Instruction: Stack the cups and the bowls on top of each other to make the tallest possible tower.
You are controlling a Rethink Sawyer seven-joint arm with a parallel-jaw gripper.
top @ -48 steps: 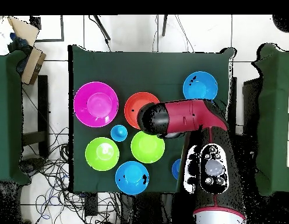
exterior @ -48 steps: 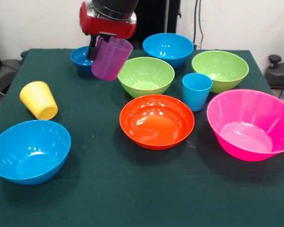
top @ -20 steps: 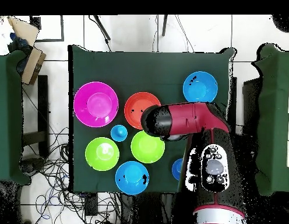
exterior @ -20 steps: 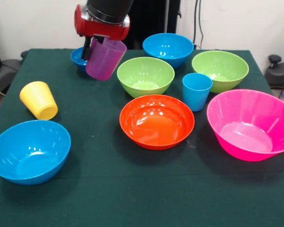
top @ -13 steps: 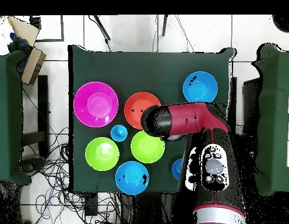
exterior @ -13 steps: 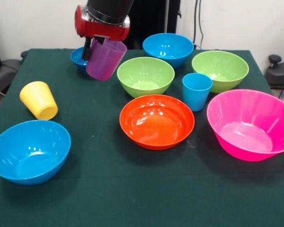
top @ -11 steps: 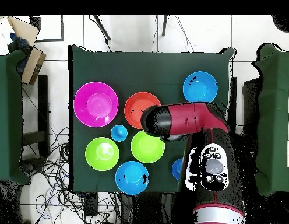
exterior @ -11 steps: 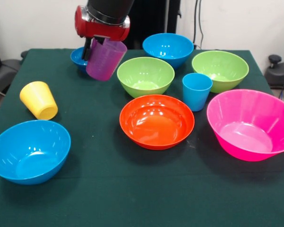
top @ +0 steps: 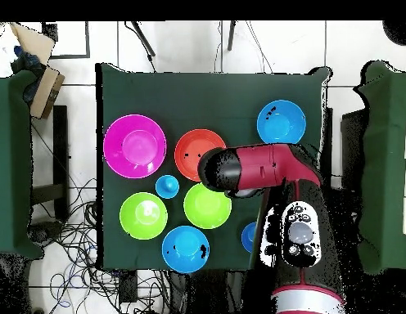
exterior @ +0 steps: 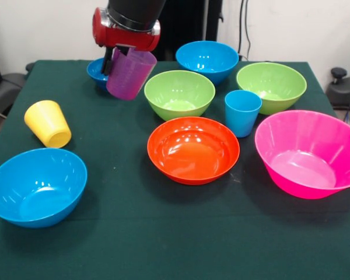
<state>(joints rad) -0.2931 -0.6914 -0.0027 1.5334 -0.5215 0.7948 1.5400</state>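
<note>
Hanging tilted in the upper left of the front frame, the purple cup point(exterior: 129, 73) is clear of the surface point(exterior: 128, 233), and your claw point(exterior: 118, 56) is closed on its rim, one finger down the outside wall and the mouth tucked up under the red wrist. Compared with a couple of seconds back, you have moved it only very slightly; over the last second it has barely shifted, so read this as a pause in transit rather than a placement. Nothing on the surface has been stacked yet: the yellow cup point(exterior: 48, 123) lies tipped at the left, the blue cup point(exterior: 242, 112) stands upright between the orange bowl point(exterior: 193, 149) and the pink bowl point(exterior: 308, 153), and the far green bowl point(exterior: 271, 86), the far blue bowl point(exterior: 207, 60) and the near blue bowl point(exterior: 35, 186) each sit alone. From overhead the red arm point(top: 263, 170) hides the cup completely. You likely mean the dark blue bowl as its seat; the tilt will need levelling before release, or it may topple.
</note>
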